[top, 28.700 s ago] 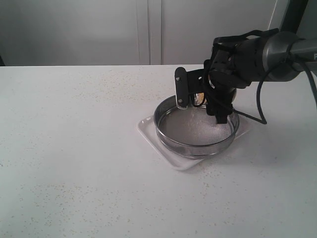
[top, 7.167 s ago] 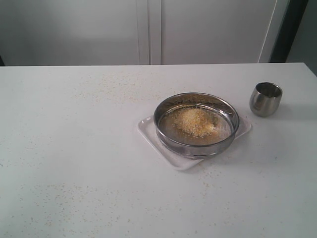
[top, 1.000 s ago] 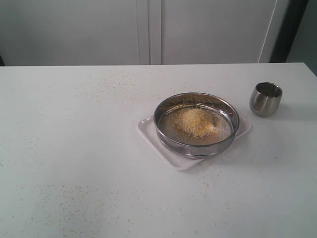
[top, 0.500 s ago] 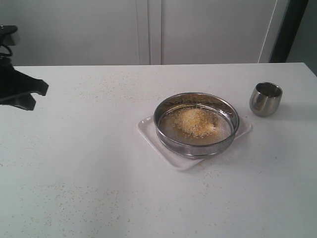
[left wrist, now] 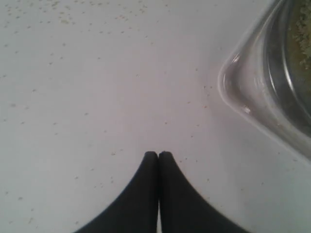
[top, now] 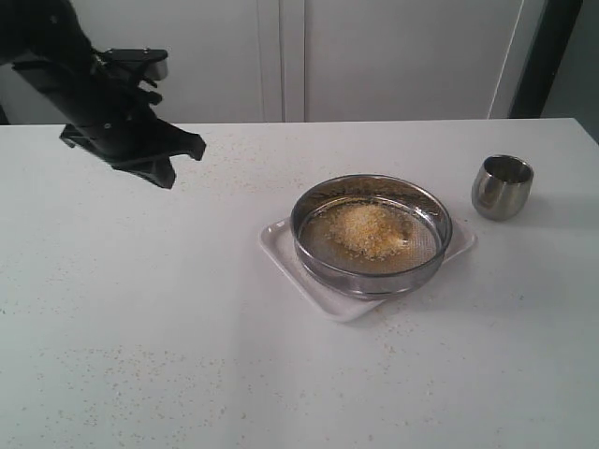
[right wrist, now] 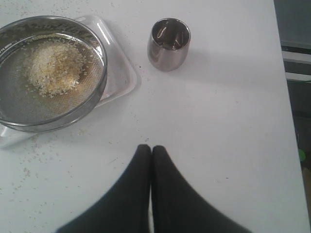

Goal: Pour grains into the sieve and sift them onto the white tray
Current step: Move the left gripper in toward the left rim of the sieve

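Note:
The sieve [top: 367, 277] stands on the white tray [top: 283, 247] right of the table's middle. A golden-yellow heap of grains [top: 368, 229] lies on its mesh. My left gripper [top: 178, 161] hangs shut and empty above the table's back left, well apart from the sieve. In the left wrist view its tips [left wrist: 158, 155] meet, with a corner of the white tray [left wrist: 232, 92] and the sieve's wall [left wrist: 284, 73] ahead. My right gripper [right wrist: 149, 148] is shut and empty, out of the exterior view; the sieve [right wrist: 95, 48], the grains [right wrist: 53, 67] and the tray [right wrist: 122, 73] lie beyond it.
A small steel cup [top: 502, 187] stands upright to the right of the sieve, empty as far as the right wrist view shows the cup [right wrist: 168, 44]. Stray grain specks dot the white table [top: 187, 327]. A pale wall runs behind the table's far edge.
My left arm has come into the exterior view from the left edge and moved right, toward the sieve. The sieve, tray, grains and cup have not moved.

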You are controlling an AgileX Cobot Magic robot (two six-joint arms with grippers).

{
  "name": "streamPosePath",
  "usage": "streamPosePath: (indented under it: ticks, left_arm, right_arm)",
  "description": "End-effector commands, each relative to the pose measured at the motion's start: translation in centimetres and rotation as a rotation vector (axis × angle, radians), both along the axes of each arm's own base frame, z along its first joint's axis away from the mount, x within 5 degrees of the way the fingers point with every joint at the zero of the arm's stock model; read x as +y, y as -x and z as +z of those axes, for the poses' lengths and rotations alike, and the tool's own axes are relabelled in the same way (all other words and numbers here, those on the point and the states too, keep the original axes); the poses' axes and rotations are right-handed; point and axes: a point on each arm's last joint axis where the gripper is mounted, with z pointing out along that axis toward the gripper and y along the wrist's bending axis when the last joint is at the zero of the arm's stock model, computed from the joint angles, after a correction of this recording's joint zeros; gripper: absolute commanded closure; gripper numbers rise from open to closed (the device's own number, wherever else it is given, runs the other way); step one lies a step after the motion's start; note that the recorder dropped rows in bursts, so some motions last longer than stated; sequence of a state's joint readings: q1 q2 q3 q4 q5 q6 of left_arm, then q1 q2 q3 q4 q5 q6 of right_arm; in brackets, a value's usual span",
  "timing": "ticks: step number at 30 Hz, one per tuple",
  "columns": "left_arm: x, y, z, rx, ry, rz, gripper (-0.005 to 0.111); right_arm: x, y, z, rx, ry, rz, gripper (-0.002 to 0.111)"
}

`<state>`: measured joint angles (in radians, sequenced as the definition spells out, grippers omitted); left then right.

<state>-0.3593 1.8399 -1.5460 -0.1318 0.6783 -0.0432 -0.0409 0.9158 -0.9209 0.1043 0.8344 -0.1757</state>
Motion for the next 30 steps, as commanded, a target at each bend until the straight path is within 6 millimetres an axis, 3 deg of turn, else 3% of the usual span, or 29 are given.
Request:
streamPosePath:
  ticks: [1, 8, 16, 20, 25, 27, 30]
  left_arm:
    - [-2.7, -1.1, -0.8, 0.039, -0.007, -0.049, 0.107]
    - [-6.5, -2.7, -2.0, 0.063, -0.023, -0.096, 0.107]
    - [-8.7, -5.0, -2.4, 0.09, -0.019, -0.09, 0.107]
    - [-10.0, -5.0, -2.6, 0.157, 0.103, -0.11, 0.107]
    - [-11.3, -4.6, -3.2, 0.154, 0.107, -0.157, 0.107]
    - [-11.7, -4.6, -3.8, 0.146, 0.095, -0.162, 0.101]
    - [-12.2, -4.5, -5.1, 0.172, 0.072, -0.194, 0.078]
  right_arm:
    - [-0.2, 0.1, 0.1, -0.016, 0.0, -0.015, 0.108]
    - [-0.2, 0.1, 0.1, -0.016, 0.0, -0.015, 0.108]
    - [-0.2, 0.1, 0.1, -0.016, 0.0, -0.015, 0.108]
    - [-0.2, 0.1, 0.1, -0.016, 0.0, -0.015, 0.108]
    - [-0.2, 0.1, 0.1, -0.016, 0.0, -0.015, 0.108]
    - [-0.2, 0.1, 0.1, -0.016, 0.0, -0.015, 0.108]
    - [-0.2, 0.1, 0.1, -0.016, 0.0, -0.015, 0.108]
